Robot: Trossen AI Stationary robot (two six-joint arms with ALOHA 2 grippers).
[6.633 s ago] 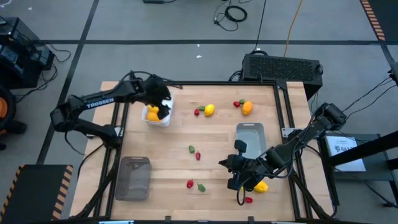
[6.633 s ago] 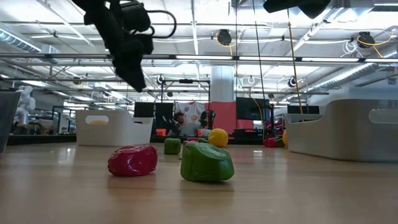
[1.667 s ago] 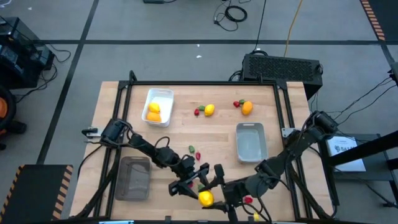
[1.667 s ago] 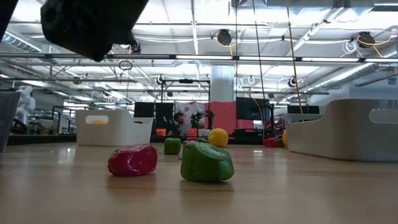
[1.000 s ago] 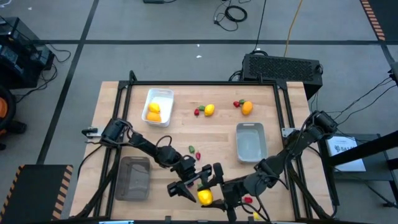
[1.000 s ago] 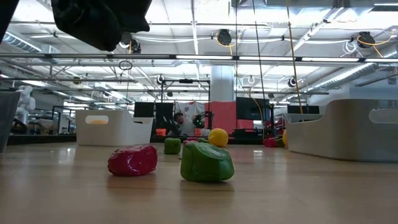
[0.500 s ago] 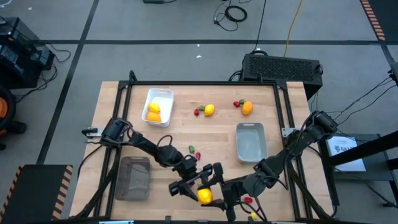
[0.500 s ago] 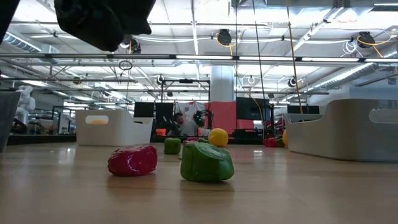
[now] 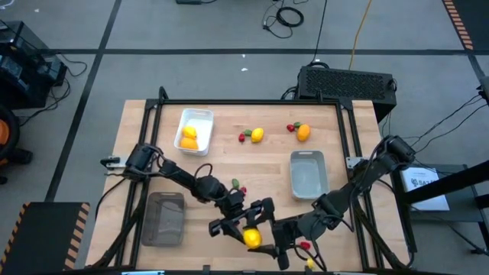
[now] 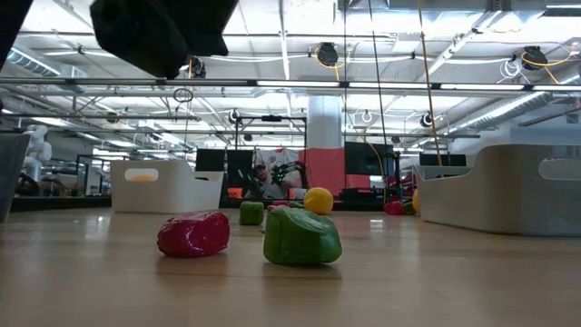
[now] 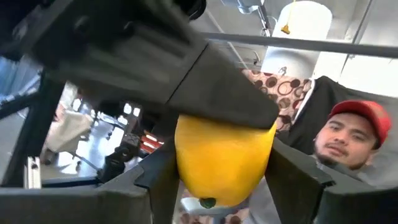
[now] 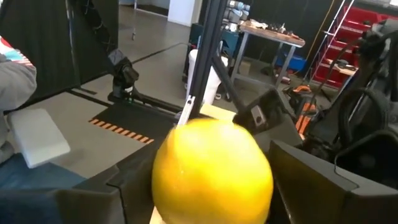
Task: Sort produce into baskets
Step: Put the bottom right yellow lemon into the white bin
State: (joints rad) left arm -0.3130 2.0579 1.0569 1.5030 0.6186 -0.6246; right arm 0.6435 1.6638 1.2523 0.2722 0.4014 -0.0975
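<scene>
We had a handover in hand at the bench [image 9: 229, 164] near edge, roughly mid-way along. Left gripper [image 9: 243, 228] and right gripper [image 9: 263, 227] met there around the yellow fruit [image 9: 253, 238], held off the bench. Left jaws were pinching the fruit on both sides; right jaws stood apart beside it, open. Our judgement: right shouldn't back off till left grip is firm, then w/draw straight. White basket [image 9: 192, 132] near the far-left corner already held yellow/orange pieces, so the likely target.
</scene>
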